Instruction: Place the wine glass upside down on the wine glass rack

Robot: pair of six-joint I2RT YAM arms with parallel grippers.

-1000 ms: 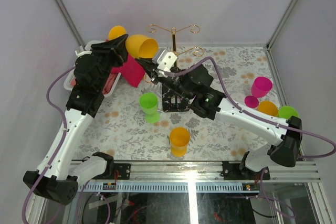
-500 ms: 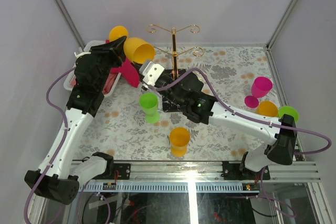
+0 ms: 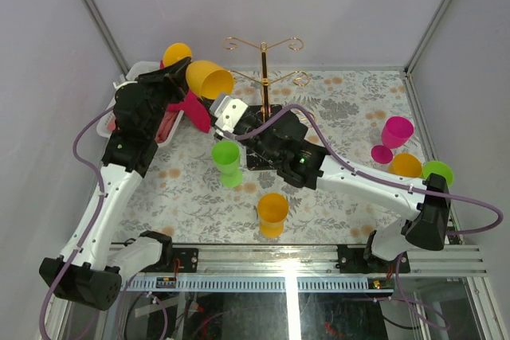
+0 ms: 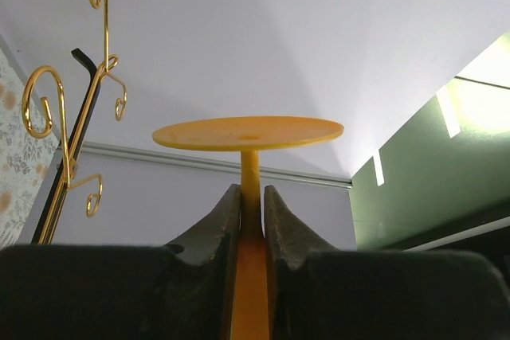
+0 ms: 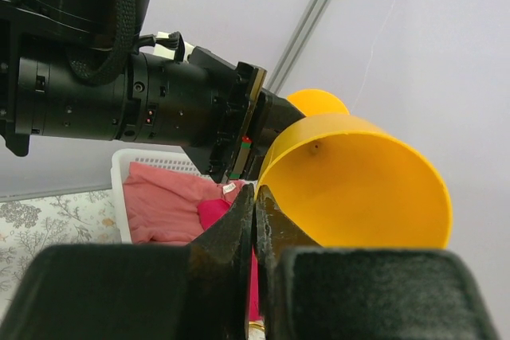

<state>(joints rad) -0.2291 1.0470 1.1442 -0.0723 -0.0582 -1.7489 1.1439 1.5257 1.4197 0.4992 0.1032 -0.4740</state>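
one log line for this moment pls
left gripper: shut on wine glass stem | right gripper: shut on the bowl rim | wine glass: in air, tilted | wine glass rack: no glass hung yet

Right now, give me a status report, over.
Left gripper jaws shut on wine glass stem. Right gripper jaws shut on the bowl rim. Glass not yet on wine glass rack.

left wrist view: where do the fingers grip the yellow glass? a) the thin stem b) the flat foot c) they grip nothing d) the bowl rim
a: the left gripper clamps the yellow glass by its thin stem, just under the flat foot.
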